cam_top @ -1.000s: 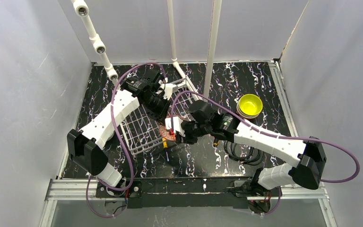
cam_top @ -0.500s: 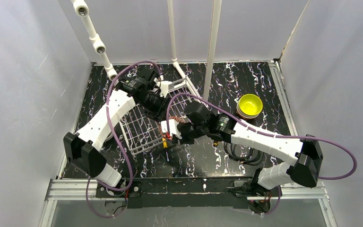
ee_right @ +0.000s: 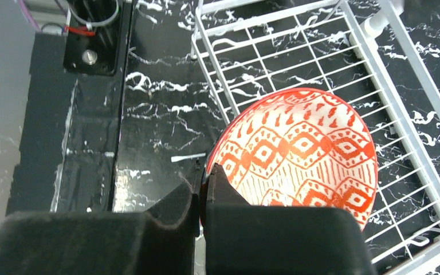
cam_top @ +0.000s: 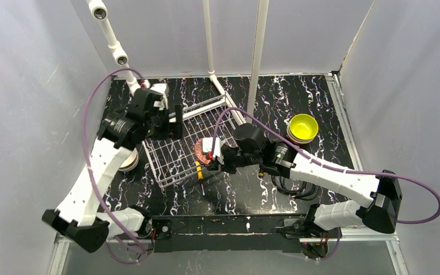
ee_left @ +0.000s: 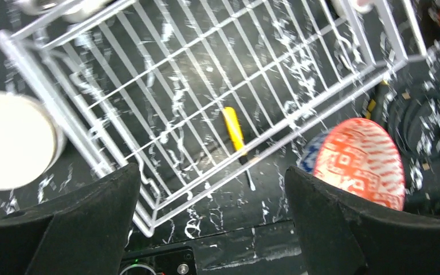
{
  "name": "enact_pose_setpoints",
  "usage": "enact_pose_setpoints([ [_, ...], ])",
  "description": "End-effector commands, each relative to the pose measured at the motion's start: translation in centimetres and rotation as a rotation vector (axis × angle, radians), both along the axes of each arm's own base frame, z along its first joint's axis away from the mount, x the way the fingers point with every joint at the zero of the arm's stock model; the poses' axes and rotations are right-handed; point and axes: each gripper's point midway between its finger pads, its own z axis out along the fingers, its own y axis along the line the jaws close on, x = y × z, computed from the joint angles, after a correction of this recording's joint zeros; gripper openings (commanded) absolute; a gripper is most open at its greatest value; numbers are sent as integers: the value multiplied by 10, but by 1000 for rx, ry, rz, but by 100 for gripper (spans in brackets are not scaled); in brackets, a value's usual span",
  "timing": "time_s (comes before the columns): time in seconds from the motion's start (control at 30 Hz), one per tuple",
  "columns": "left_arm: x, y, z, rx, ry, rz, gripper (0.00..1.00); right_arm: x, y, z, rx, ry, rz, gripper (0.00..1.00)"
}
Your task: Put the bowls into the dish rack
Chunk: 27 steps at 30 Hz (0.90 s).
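Red-patterned bowl point(ee_right: 298, 149) held at the dish rack point(cam_top: 172, 156) edge.
The right gripper point(ee_right: 203, 179) is pinched tight on the bowl's rim, with the bowl tilted over the rack's 5 o'clock edge. The left gripper point(ee_left: 211, 172) hangs above the rack's 9 o'clock side, jaws spread wide, holding nothing.
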Motion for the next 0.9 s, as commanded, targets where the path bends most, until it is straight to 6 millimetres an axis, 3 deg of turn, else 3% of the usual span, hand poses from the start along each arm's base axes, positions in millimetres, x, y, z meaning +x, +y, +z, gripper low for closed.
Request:
enact_pose_setpoints([
  [0.0,-5,62,19,68,-161,332,96,11,27,51,225,17,-68,1],
  [0.1,-15,85,33,58,-257,431,98,32,44,64,317,119,-220,1],
  [0.13,-18,93,37,56,-290,462,98,50,49,65,325,177,-344,1],
  [0.17,-22,100,42,50,-322,491,98,66,55,82,357,228,-451,1],
  [0.23,-29,111,50,29,-387,534,98,83,71,77,356,328,-559,1],
  [0.4,-44,121,56,-40,-484,549,98,86,112,88,550,579,-555,1],
  [0.6,-59,119,59,-127,-533,515,98,121,147,62,603,873,-718,1],
  [0.73,-62,115,65,-156,-567,474,98,125,179,54,612,1089,-621,1],
  [0.87,-61,120,69,-142,-584,489,98,127,202,56,629,1177,-514,1],
])
